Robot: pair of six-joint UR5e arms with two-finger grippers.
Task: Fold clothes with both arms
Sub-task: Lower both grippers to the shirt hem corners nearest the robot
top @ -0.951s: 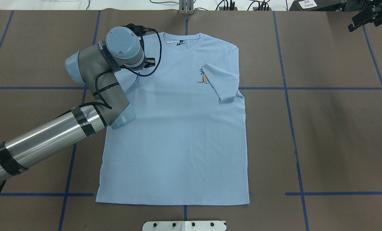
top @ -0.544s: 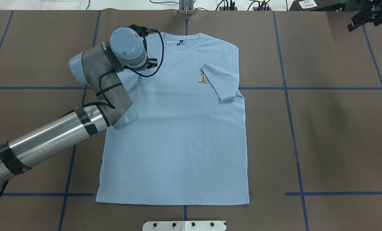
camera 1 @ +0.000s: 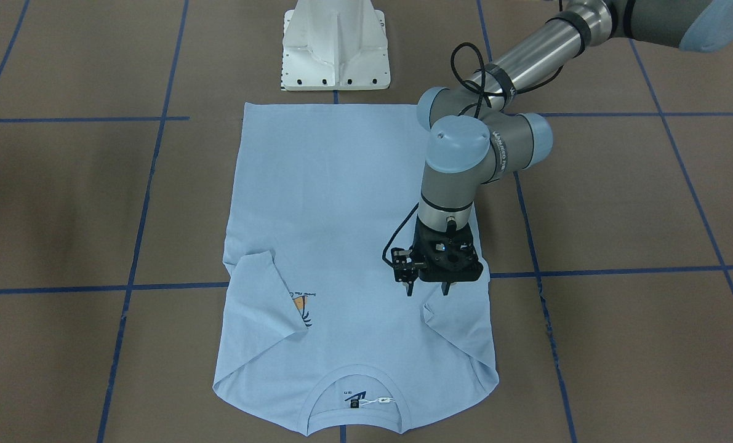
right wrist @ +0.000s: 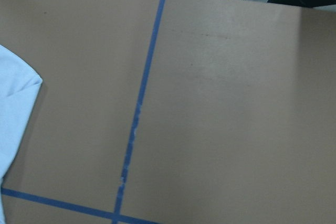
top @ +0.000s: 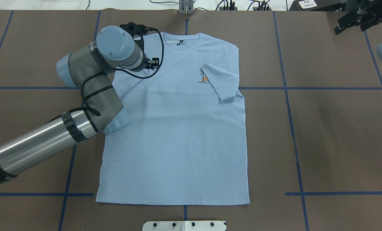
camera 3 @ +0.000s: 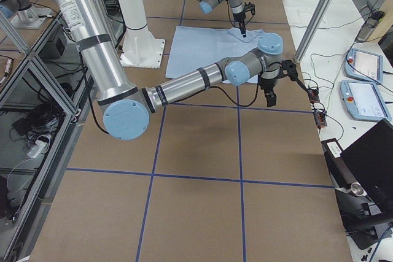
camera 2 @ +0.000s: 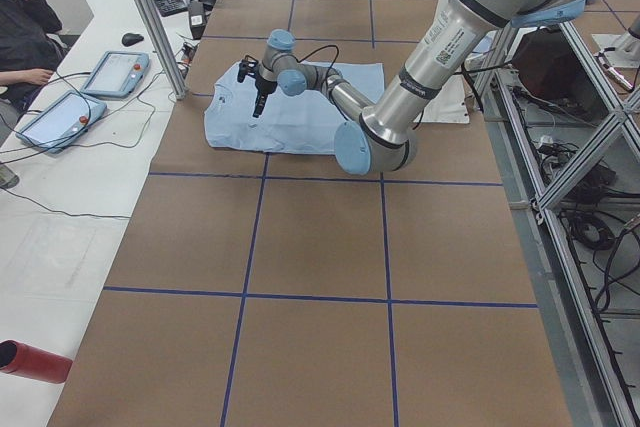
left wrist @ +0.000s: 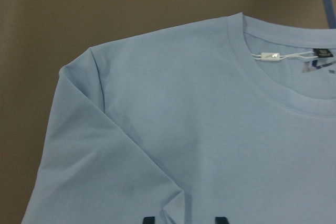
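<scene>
The left gripper is still opening, about half open and empty, the T-shirt's folded sleeve lying just beneath its fingertips. The right gripper is open.

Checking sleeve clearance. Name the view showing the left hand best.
Exterior front-facing: the left hand shows whole, open above the T-shirt. Overhead mostly hides it under the wrist; the wrist camera catches only fingertips; side views show it tiny.

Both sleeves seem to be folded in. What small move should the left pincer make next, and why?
Probably shift the left pincer away from the collar, toward the hem of the T-shirt. It hangs open and empty above the folded-in sleeve, and the other sleeve lies folded too, so the next fold likely needs an edge grip.
</scene>
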